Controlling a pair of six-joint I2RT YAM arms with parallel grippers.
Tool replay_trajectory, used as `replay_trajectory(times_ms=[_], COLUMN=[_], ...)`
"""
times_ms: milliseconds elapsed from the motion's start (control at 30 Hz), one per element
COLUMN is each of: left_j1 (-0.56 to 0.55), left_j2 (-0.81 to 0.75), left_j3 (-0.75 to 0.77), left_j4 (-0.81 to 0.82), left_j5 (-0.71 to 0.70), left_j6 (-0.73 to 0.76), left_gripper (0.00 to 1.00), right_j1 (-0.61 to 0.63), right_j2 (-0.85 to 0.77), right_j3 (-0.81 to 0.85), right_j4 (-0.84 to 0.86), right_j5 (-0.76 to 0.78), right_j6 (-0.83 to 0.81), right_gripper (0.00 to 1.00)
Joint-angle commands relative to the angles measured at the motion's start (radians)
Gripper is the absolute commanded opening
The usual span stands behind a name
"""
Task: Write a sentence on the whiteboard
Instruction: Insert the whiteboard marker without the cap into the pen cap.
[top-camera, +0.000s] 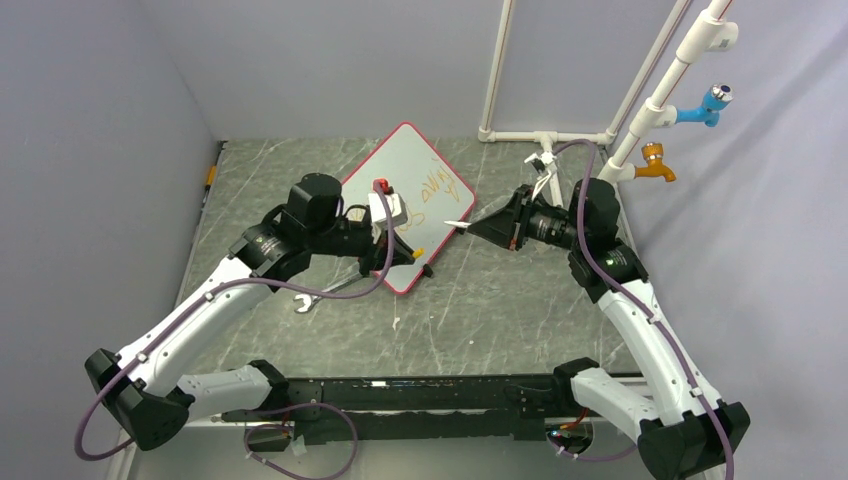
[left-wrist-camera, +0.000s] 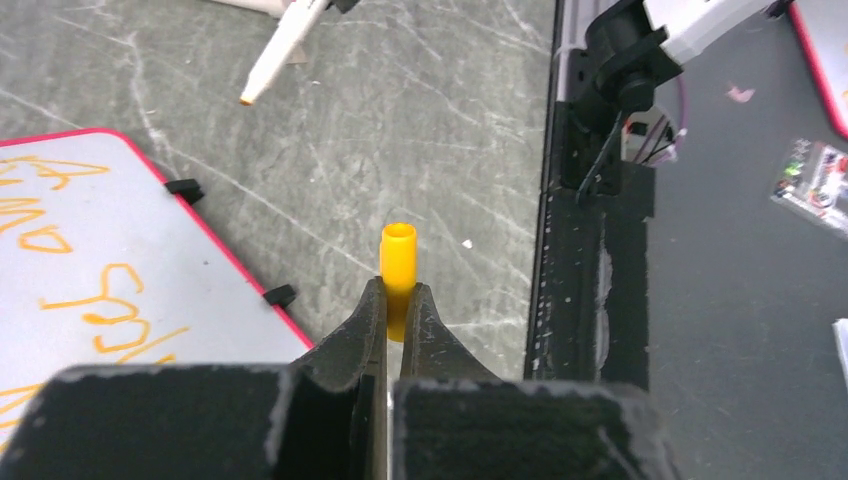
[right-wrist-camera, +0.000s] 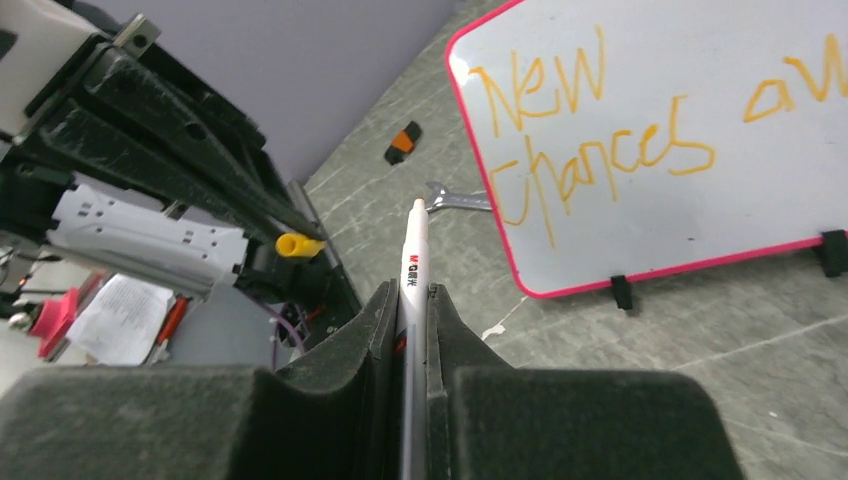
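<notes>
Only right wrist view reads the sentence (right-wrist-camera: 610, 150): "New chances".

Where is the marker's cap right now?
In the left wrist view, the yellow cap is pinched in the left gripper, right of the whiteboard's red edge, apart from the marker.

Plain grey-lavender walls (top-camera: 330, 60) enclose the station on three sides. The table surface (top-camera: 500, 300) is dark grey-green with pale marble veining. A white pipe frame (top-camera: 497, 70) stands at the rear right, carrying a blue fitting (top-camera: 708, 105) and an orange fitting (top-camera: 655, 165). Lighting is even.
</notes>
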Motion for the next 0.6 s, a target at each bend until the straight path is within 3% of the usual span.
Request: replay_trajectory(times_ms=[0, 367, 567], left_j1=[0.001, 0.001, 0.001], left_j2=[-0.018, -0.016, 0.0], left_j3=[0.036, 0.006, 0.019], left_j4=[-0.075, -0.122, -0.16], left_j5=[-0.045, -0.067, -0.074], left_j6=[0.157, 0.381, 0.425], left_gripper=[0.0, 0.0, 0.0], right_j1=[0.0, 0.056, 0.138], right_j2=[-0.014, 0.021, 0.062], right_j3=[0.013, 0.009, 0.054], right_j4=[0.043, -0.022, -0.089], right_j5=[-0.117, -0.174, -0.141], right_j6=[-0.009, -0.072, -0.128], right_gripper=[0.0, 0.0, 0.0])
